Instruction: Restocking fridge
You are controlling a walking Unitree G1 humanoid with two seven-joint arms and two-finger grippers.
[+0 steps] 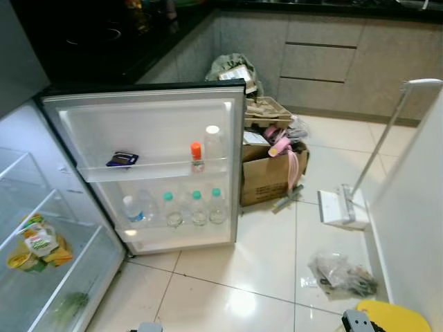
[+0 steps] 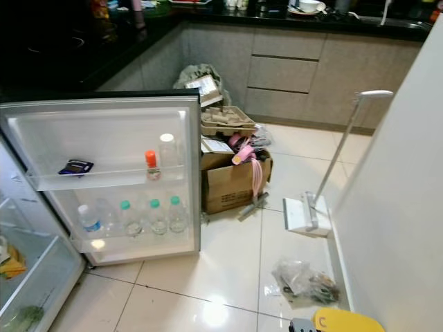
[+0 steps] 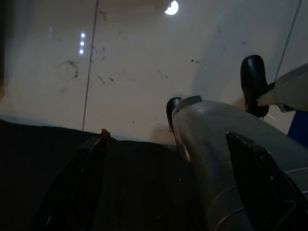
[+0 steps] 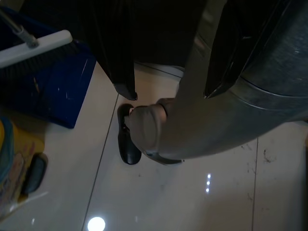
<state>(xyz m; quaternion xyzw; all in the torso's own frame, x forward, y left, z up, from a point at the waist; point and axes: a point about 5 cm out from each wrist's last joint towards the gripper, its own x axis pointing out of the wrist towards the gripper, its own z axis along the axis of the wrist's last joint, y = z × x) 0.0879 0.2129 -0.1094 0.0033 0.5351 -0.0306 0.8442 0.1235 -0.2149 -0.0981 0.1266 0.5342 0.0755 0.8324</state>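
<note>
- Kitchen floor of pale glossy tiles (image 1: 228, 277) lies ahead of you in the head views, with grey cabinets along the back wall.
- Head views: the fridge door (image 1: 149, 166) stands wide open. Its upper shelf holds one dark flat packet (image 1: 122, 159), one red-capped bottle (image 1: 197, 158) and one white-capped bottle (image 1: 212, 142). Its lower shelf holds four water bottles (image 1: 173, 209): one white-capped, three green-capped.
- Just beside the door sits one open cardboard box (image 1: 266, 176) heaped with items, likely your stock. One white dustpan (image 1: 342, 206) and one crumpled plastic bag (image 1: 339, 273) lie well apart from it.
- Fridge drawer (image 1: 41, 270) at your left holds yellow-green packets (image 1: 38, 242).
- Left wrist view: dim; your left hand (image 3: 171, 178) hangs over the floor by the robot's leg, holding nothing visible; whether it is released or clenched, you cannot tell.
- Right wrist view: your right hand (image 4: 168, 53) hangs idle too; same doubt.
- To do this step well, step to the box, face it squarely, then take one item at a time.
</note>
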